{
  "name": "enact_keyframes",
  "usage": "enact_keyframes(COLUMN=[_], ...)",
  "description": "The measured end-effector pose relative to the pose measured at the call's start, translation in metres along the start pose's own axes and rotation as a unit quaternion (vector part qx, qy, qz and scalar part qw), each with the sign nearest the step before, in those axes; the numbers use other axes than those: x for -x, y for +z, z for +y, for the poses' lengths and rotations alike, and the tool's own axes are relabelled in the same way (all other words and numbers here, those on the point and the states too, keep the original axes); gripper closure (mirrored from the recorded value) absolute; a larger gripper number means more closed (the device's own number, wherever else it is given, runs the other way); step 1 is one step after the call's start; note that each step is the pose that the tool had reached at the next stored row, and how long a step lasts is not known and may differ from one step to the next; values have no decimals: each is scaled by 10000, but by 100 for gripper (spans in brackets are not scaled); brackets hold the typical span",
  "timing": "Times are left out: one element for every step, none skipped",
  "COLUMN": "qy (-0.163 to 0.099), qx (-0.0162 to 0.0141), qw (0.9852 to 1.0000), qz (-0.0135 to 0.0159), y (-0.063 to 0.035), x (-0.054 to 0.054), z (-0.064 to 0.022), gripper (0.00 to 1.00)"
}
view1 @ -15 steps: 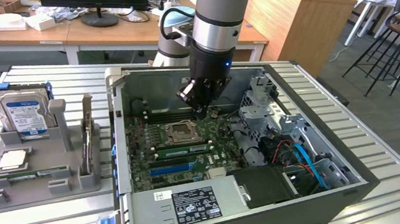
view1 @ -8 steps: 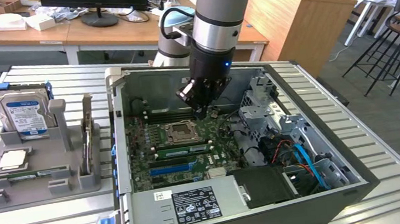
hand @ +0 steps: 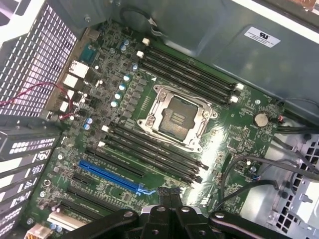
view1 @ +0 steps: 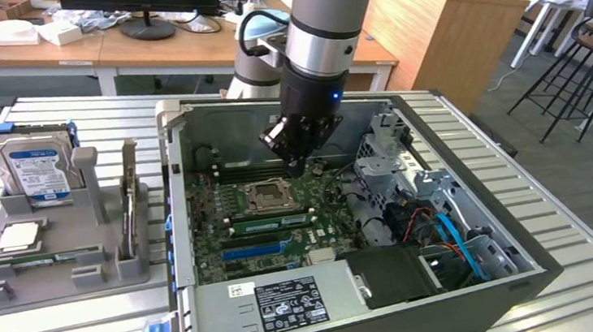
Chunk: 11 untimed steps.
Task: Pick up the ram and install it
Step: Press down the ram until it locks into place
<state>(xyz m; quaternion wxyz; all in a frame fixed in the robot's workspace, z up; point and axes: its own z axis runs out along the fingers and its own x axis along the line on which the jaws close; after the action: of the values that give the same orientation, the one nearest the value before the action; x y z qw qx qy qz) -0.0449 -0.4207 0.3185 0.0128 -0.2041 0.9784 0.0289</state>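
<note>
The claw (view1: 299, 164), closed with nothing gripped, hovers inside the open computer case (view1: 524, 270) above the motherboard (hand: 209, 149). A ram (view1: 269, 225) sits seated just below it.

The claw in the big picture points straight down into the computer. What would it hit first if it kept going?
Probably the motherboard, near the empty processor socket and the black memory slots. The claw looks shut and empty; its exact depth is unclear.

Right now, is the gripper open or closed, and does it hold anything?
Gripper: closed, above the motherboard inside the computer case; it holds nothing.
</note>
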Motion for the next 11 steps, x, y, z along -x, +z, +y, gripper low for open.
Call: enact_keyframes(qy=[23,48,75,100,125,151,176,202,217,223,253], qx=[6,13,21,28,36,46,55,60,60,60,60], qw=[10000,10000,10000,9999,9999,9998,9997,9997,9996,9996,9996], qz=[15,31,51,69,88,111,133,145,147,146,144], y=[0,0,0,0,0,0,0,-1,-1,-1,0], x=[0,0,0,0,0,0,0,-1,-1,-1,-1], z=[0,0,0,0,0,0,0,0,0,0,0], gripper=[90,90,90,90,90,90,90,90,90,90,90])
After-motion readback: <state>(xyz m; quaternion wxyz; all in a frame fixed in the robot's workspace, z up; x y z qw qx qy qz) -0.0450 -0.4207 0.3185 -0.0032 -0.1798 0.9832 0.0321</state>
